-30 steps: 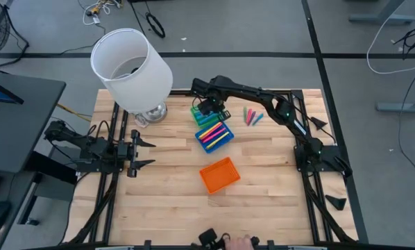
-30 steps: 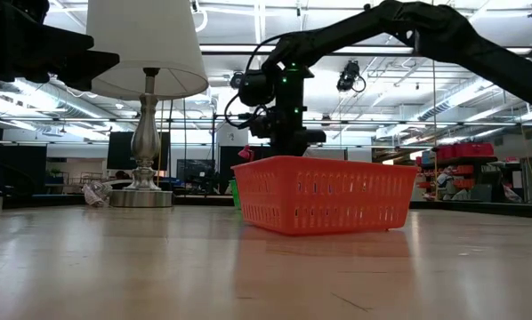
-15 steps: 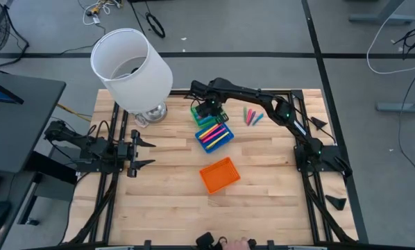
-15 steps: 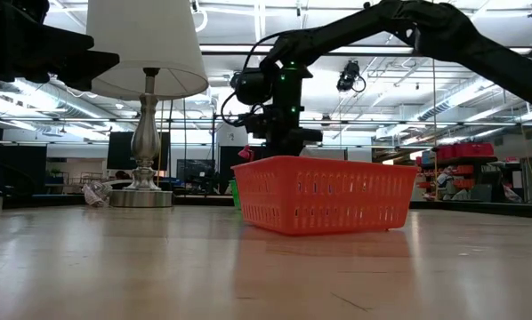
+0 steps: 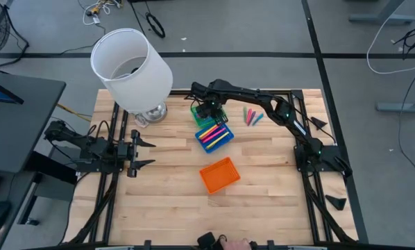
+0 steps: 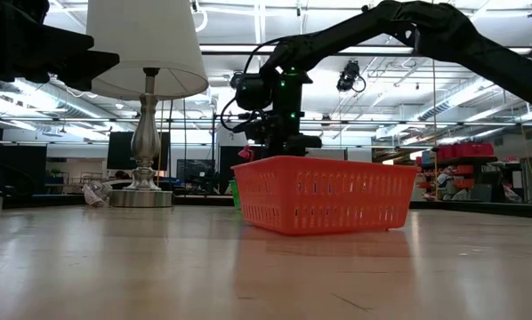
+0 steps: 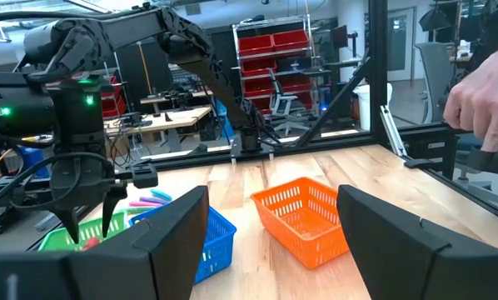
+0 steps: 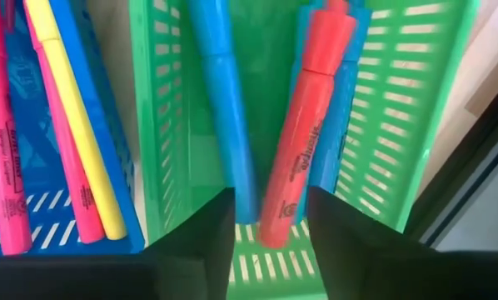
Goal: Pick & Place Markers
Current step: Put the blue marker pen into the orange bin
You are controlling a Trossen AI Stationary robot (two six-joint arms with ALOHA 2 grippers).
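Observation:
My right gripper point(image 5: 207, 109) is low over the green tray point(image 5: 202, 111) at the table's far middle, fingers pointing down and open. In the right wrist view a red marker point(image 8: 303, 125) and a blue marker point(image 8: 220, 100) lie in the green tray point(image 8: 161, 125). The red marker rests on another blue marker. The blue tray point(image 5: 215, 134) beside it holds several markers, pink and yellow among them point(image 8: 66, 125). A few loose markers point(image 5: 252, 115) lie on the table to the right. My left gripper point(image 5: 144, 153) waits open at the table's left. My right gripper stands with one finger point(image 8: 195, 250) on each side of the red marker's near end point(image 8: 276, 225), coming from above. The gap is wider than the marker. I cannot tell whether a finger touches it. The marker lies in the green tray.
An orange tray point(image 5: 219, 174) stands nearer the table's front middle. A lamp with a white shade point(image 5: 131, 66) stands at the far left, close to the green tray. A person's hand point(image 7: 482, 96) shows at the table's near edge.
My right gripper has edged a little toward the table's left over the green tray. The trays and markers lie as before.

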